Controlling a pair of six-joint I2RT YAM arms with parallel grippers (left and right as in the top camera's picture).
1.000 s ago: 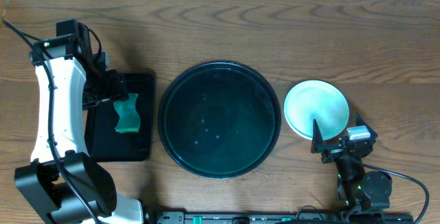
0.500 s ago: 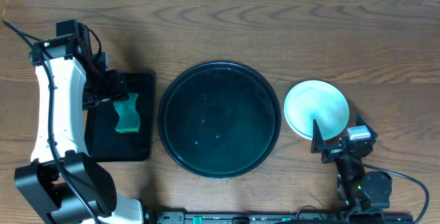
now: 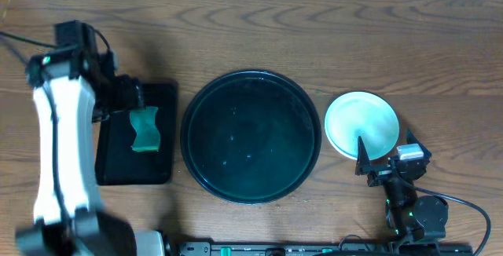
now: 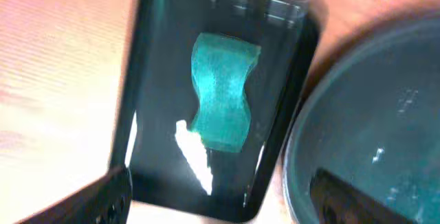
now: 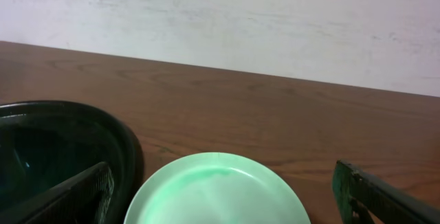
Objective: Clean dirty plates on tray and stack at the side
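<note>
The left gripper [image 4: 220, 186] is seen spread wide, with nothing pinched. Its two dark fingers [image 4: 103, 196] are cut off at the lower corners of the left wrist view. Below the gap a green waisted sponge [image 4: 221, 93] is found, lying flat and lengthwise inside a smaller black rectangular tray [image 4: 155, 80]. That tray is glossy, with white glare beside the sponge. The sponge is not seen to be touched by the fingers. In the overhead view the white left arm [image 3: 55, 146] is rendered blurred, and the left gripper is placed over the rectangular tray's upper left part.

The right gripper [image 3: 385, 158] is likewise spread wide, nothing held. Its fingers [image 5: 62, 196] are shown at both lower corners of the right wrist view. Between and ahead of them a round pale turquoise plate [image 5: 220, 189] is seen lying flat on the brown wood-grain worktop [image 5: 275, 114]. From overhead, one finger is seen overlapping the plate's near rim; contact cannot be told. Whether more plates lie beneath it cannot be told either.

The plate is located just right of the large round glossy black tray with a raised rim [image 3: 191, 142], close beside the rim, with a narrow strip of worktop between. The round tray is set mid-worktop. The rectangular tray lies just beside it on the left, not touching. A pale wall [image 5: 220, 18] is seen behind the worktop.
</note>
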